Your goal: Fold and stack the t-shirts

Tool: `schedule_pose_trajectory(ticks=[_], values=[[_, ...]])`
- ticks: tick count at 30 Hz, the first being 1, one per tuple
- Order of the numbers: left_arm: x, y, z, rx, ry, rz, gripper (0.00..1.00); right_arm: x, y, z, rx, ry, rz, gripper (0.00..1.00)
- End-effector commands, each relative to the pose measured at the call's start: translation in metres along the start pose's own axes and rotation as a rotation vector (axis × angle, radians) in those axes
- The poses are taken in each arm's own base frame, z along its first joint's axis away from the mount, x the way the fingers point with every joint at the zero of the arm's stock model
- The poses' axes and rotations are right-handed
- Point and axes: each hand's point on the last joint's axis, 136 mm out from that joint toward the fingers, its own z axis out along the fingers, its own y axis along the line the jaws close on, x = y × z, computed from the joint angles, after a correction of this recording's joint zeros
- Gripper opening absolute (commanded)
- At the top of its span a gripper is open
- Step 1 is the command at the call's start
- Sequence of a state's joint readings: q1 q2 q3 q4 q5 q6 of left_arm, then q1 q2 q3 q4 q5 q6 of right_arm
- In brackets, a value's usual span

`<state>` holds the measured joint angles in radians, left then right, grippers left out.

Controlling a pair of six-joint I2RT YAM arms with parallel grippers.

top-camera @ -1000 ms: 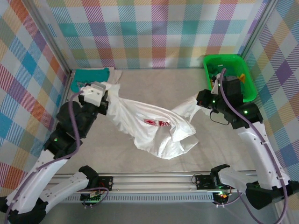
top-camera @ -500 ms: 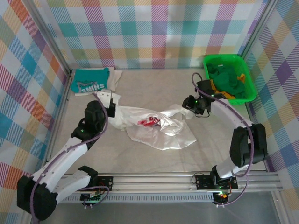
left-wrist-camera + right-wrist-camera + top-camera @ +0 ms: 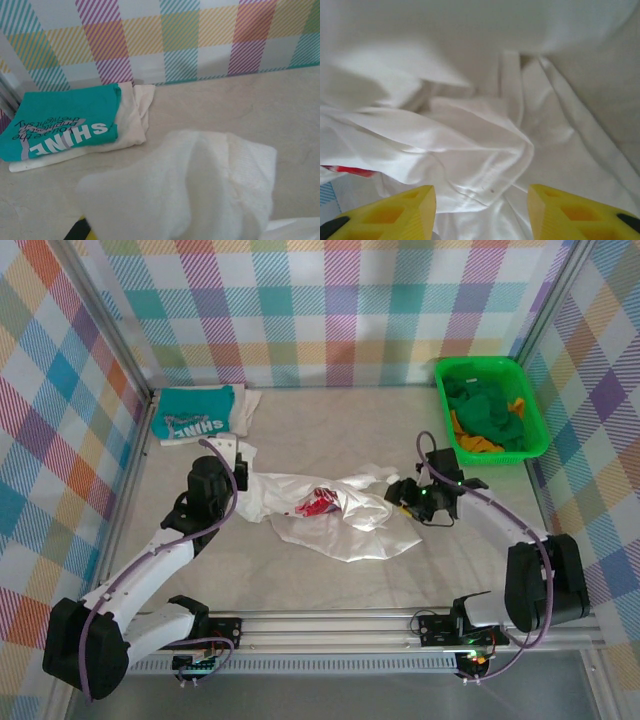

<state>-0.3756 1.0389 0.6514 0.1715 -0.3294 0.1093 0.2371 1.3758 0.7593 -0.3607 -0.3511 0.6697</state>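
The left end effector (image 3: 238, 456) was seen closed, with the left end of the white t-shirt (image 3: 345, 525) bunched in its grip. In the left wrist view the gathered cloth was heaped directly before the camera. The right end effector (image 3: 479, 192) was seen open, its yellow fingers (image 3: 395, 215) set well apart above crumpled white fabric, with nothing clamped between them. Whether the cloth was touched by them could not be told. The white t-shirt was spread crumpled across the middle of the worktop (image 3: 330, 430), with its red print (image 3: 318, 503) exposed. The teal t-shirt (image 3: 195, 412) was laid folded in the far left corner, on top of a folded pale cloth (image 3: 135, 115).
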Motion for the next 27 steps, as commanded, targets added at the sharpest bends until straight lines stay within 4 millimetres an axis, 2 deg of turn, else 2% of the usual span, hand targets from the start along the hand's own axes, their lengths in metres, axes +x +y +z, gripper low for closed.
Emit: schedule_pose_trajectory(ticks=[1, 9, 10, 13, 15, 18, 23, 27], values=[[-0.013, 0.002, 0.001, 0.005, -0.048, -0.046, 0.0, -0.004, 0.013, 0.017, -0.087, 0.021, -0.009, 0.5], [-0.017, 0.007, -0.009, 0.001, -0.075, -0.073, 0.0, -0.022, 0.027, 0.051, -0.147, 0.032, -0.095, 0.46], [-0.019, 0.008, -0.011, -0.001, -0.081, -0.077, 0.0, -0.023, 0.027, 0.056, -0.156, 0.037, -0.096, 0.43], [-0.021, 0.012, -0.016, -0.005, -0.091, -0.084, 0.0, -0.028, 0.024, 0.065, -0.142, 0.037, -0.085, 0.17], [-0.026, 0.014, -0.022, -0.009, -0.107, -0.092, 0.0, -0.03, 0.03, 0.059, -0.155, 0.025, -0.095, 0.05], [-0.041, 0.02, -0.039, -0.005, -0.149, -0.106, 0.0, -0.033, 0.04, 0.029, -0.135, -0.032, -0.138, 0.0], [-0.08, 0.028, -0.083, 0.032, -0.269, -0.133, 0.0, -0.03, 0.067, -0.062, -0.099, -0.181, -0.258, 0.0], [-0.12, 0.033, -0.129, 0.076, -0.395, -0.12, 0.0, -0.022, 0.086, -0.14, -0.083, -0.317, -0.334, 0.0]])
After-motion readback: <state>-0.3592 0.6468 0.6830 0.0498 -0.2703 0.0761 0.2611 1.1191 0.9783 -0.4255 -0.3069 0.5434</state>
